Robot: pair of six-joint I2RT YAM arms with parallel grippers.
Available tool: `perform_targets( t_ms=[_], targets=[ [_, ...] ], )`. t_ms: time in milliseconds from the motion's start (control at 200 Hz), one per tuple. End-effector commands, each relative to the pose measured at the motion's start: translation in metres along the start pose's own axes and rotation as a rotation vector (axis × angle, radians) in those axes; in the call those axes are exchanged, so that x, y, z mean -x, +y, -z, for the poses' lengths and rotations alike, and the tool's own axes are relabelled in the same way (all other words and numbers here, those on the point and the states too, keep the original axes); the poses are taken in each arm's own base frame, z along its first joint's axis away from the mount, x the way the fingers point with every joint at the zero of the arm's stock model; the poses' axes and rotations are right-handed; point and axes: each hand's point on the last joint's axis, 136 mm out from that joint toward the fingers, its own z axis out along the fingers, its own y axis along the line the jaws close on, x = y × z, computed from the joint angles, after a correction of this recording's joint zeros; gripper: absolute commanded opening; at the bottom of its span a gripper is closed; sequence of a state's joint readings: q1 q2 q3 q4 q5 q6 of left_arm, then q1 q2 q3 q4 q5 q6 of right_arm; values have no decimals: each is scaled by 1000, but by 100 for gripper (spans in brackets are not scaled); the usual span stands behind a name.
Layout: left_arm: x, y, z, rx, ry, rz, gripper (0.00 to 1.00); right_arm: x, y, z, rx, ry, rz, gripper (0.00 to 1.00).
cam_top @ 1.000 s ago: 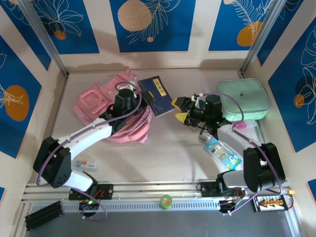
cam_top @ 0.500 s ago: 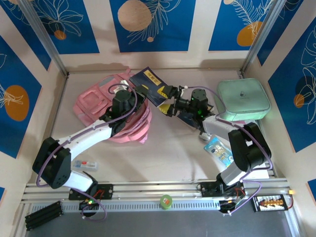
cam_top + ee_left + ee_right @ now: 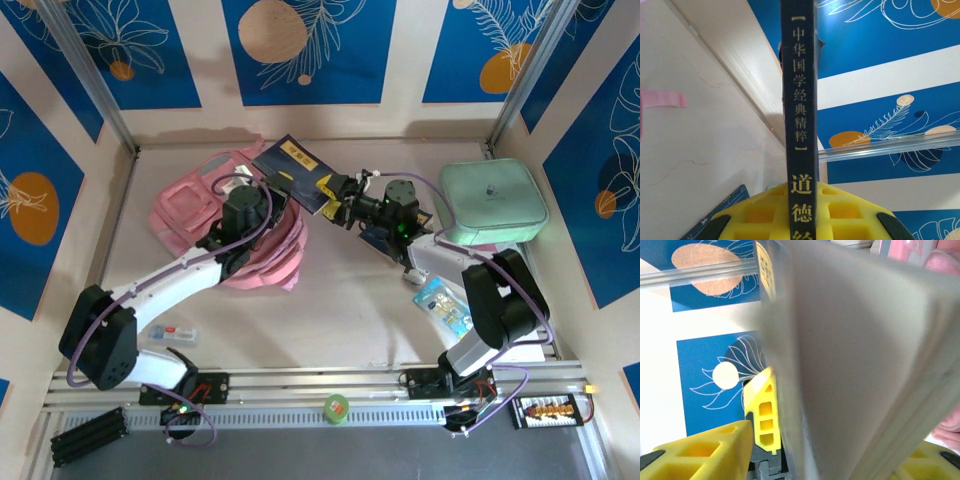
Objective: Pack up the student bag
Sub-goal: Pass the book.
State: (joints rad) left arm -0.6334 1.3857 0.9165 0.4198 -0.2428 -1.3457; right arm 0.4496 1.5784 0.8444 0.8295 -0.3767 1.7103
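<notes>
The student bag (image 3: 190,215), a soft pink backpack, lies at the left middle of the table; its pink strap (image 3: 660,98) and fabric (image 3: 940,260) also show. A dark blue book (image 3: 295,165) with gold lettering is held above the bag's right side. My left gripper (image 3: 270,200) is shut on it, and its yellow fingers (image 3: 855,215) clamp the spine (image 3: 801,125). My right gripper (image 3: 335,192) is at the book's right corner. The page edge (image 3: 855,355) stands between its jaws, with one yellow finger (image 3: 762,415) against the cover. I cannot see whether both sides press.
A mint-green zip case (image 3: 493,200) sits at the back right. A blue snack packet (image 3: 445,305) lies near the right arm's base, and a flat dark blue item (image 3: 382,238) lies under that arm. A small tube (image 3: 172,333) is at front left, a green tape roll (image 3: 336,406) on the rail.
My right gripper has swung left to the book's right corner, and its jaws have narrowed around it. The book has shifted towards the back left, still in my left gripper.
</notes>
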Motion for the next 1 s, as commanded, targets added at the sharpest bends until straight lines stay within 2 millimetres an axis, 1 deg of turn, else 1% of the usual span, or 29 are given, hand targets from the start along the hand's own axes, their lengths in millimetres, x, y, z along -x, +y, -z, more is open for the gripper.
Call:
perform_targets(
  t_ms=[0, 110, 225, 260, 295, 375, 425, 455, 510, 530, 580, 660, 690, 715, 765, 805, 915, 995],
  targets=[
    [7, -19, 10, -63, -32, 22, 0, 7, 18, 11, 49, -54, 56, 49],
    [7, -16, 12, -50, -32, 11, 0, 10, 18, 16, 56, -68, 69, 36],
    [6, -14, 13, -45, -27, -1, 0, 10, 16, 19, 40, -69, 90, 13],
    [4, -13, 13, -42, -22, -7, 0, 10, 14, 20, 26, -71, 93, 10],
    [2, -12, 13, -38, -16, -10, 6, 10, 14, 21, 15, -75, 104, 7],
    [0, -4, 13, -17, -8, -26, 25, 9, 11, 25, -11, -86, 130, 6],
    [0, 4, 15, 12, -5, -55, 42, 11, 9, 28, -26, -100, 148, 5],
    [0, 10, 17, 40, 1, -79, 50, 12, 9, 31, -35, -108, 155, 4],
    [-1, 22, 22, 97, 20, -151, 60, 14, 5, 37, -55, -125, 169, 4],
    [-1, 27, 25, 120, 27, -178, 66, 15, 3, 40, -64, -131, 172, 3],
    [-1, 39, 33, 181, 51, -263, 74, 18, 0, 46, -85, -147, 182, 3],
    [-1, 48, 48, 259, 105, -431, 83, 24, -5, 59, -124, -178, 208, 3],
    [-1, 56, 54, 306, 132, -483, 87, 27, -8, 63, -143, -190, 219, 3],
    [0, 57, 58, 328, 151, -526, 91, 28, -10, 67, -159, -199, 229, 3],
    [1, 60, 66, 364, 189, -632, 94, 31, -11, 74, -193, -220, 254, 3],
    [5, 65, 72, 407, 207, -700, 100, 33, -12, 79, -219, -237, 272, 3],
    [14, 75, 84, 484, 249, -882, 100, 36, -9, 90, -259, -275, 321, 3],
    [12, 82, 84, 482, 318, -987, 100, 36, -7, 96, -270, -291, 344, 3]
  ],
)
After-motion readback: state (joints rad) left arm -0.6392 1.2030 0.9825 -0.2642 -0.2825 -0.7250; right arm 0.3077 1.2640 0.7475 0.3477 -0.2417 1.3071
